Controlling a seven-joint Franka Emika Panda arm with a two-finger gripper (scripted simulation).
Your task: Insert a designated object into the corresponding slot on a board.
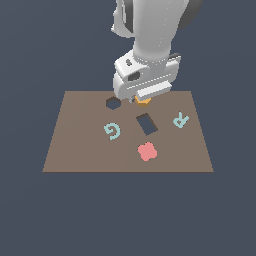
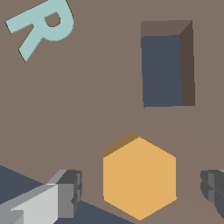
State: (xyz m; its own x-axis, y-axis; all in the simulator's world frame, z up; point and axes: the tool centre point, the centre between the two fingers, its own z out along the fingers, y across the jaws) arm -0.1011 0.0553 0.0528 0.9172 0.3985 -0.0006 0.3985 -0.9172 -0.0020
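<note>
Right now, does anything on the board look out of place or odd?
Nothing stands out. The orange block lies flat on the board, between the open gripper's fingers, untouched and beside the hexagonal slot. The G, R and pink piece lie flat.

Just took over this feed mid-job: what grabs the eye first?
The white arm's tool hangs low over the board's far edge, fingers open on either side of the orange hexagonal block. Just toward the exterior view's left, the dark hexagonal hole stands empty.
</note>
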